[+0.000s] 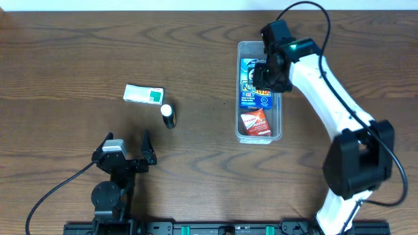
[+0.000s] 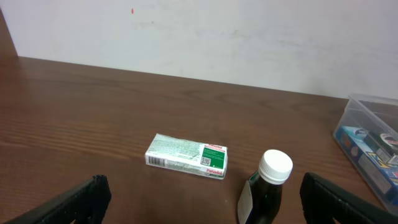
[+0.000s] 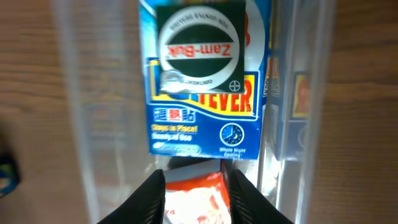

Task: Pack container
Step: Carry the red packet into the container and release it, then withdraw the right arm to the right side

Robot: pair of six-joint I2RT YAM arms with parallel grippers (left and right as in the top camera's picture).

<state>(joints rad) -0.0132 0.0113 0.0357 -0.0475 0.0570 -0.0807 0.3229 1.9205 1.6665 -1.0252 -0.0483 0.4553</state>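
The clear plastic container [image 1: 260, 138] stands right of centre; its wall shows in the right wrist view [image 3: 81, 124]. Inside lie a blue packet [image 1: 247, 93] [image 3: 205, 127], an orange-red packet [image 1: 255, 123] [image 3: 196, 196] and a dark green square Zam-Buk box [image 3: 199, 50] on top of the blue packet. My right gripper [image 1: 266, 75] [image 3: 196, 186] hovers over the container with its fingers apart, holding nothing. My left gripper [image 1: 128, 140] [image 2: 202, 190] is open and empty near the front edge, in front of a dark bottle.
A white-and-green box [image 1: 144, 95] [image 2: 186, 155] lies left of centre. A dark bottle with a white cap [image 1: 168, 115] [image 2: 266, 193] stands beside it, between my left fingers' line of sight. The container's corner shows at the right of the left wrist view [image 2: 367, 134].
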